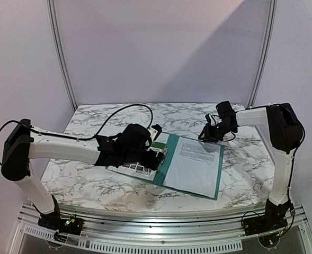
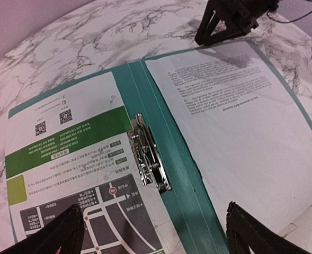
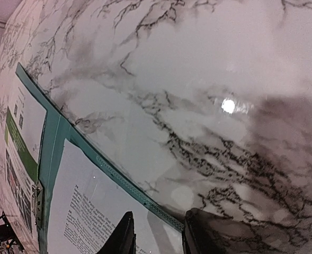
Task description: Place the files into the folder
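Note:
The teal folder (image 1: 165, 153) lies open and flat on the marble table. The green-header map sheet (image 1: 137, 169) lies on its left half, next to the metal clip (image 2: 148, 153). The white text sheet (image 1: 195, 164) lies on its right half. My left gripper (image 1: 153, 154) hovers open over the map sheet and spine; it also shows in the left wrist view (image 2: 154, 222). My right gripper (image 1: 210, 136) is at the folder's far right corner, partly closed, its fingers straddling the folder's edge (image 3: 118, 177), one over the white sheet (image 3: 87, 201).
The marble table (image 1: 92, 180) ends at a metal rail along the near side. White walls with corner posts stand close behind and at both sides. A black cable loops over the table behind the left arm (image 1: 129, 108).

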Robot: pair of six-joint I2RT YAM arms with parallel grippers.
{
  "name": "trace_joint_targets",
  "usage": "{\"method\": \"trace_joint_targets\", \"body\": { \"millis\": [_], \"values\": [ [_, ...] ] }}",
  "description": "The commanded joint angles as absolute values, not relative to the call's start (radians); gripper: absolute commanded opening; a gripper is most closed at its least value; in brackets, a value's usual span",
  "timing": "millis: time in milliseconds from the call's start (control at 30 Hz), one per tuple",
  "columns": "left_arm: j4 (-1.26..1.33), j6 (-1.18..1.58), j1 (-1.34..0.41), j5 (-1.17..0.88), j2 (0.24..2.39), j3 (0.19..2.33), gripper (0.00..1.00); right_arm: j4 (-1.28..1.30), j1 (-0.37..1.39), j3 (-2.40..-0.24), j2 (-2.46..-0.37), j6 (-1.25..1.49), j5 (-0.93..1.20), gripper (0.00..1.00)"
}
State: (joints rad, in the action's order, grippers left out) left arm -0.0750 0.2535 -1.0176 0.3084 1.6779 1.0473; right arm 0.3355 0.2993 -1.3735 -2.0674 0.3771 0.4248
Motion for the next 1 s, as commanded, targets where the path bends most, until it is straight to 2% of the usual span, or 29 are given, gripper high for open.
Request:
{"method": "trace_joint_targets", "body": {
  "millis": [0, 300, 533, 667, 733, 967],
  "values": [
    [-0.077, 0.239, -0.981, 0.315, 1.680, 1.094, 0.93, 0.447, 0.335, -1.281, -2.017, 0.399, 0.430, 0.31],
    [-0.065, 0.226, -0.868, 0.187, 1.827, 1.279, 0.92, 0.455, 0.362, -1.197, -1.848, 0.407, 0.446, 0.31],
    [-0.158, 0.232, -0.831, 0.146, 1.967, 1.397, 0.89, 0.561, 0.363, -1.211, -1.681, 0.356, 0.335, 0.34],
    [-0.181, 0.239, -0.836, 0.118, 1.957, 1.349, 0.86, 0.566, 0.362, -1.075, -1.530, 0.358, 0.321, 0.46],
    [-0.180, 0.241, -0.840, 0.109, 1.950, 1.323, 0.85, 0.556, 0.362, -1.000, -1.450, 0.376, 0.329, 0.56],
    [-0.227, 0.249, -0.877, 0.122, 1.982, 1.299, 0.81, 0.555, 0.361, -0.803, -1.241, 0.469, 0.461, 0.81]
  ]
}}
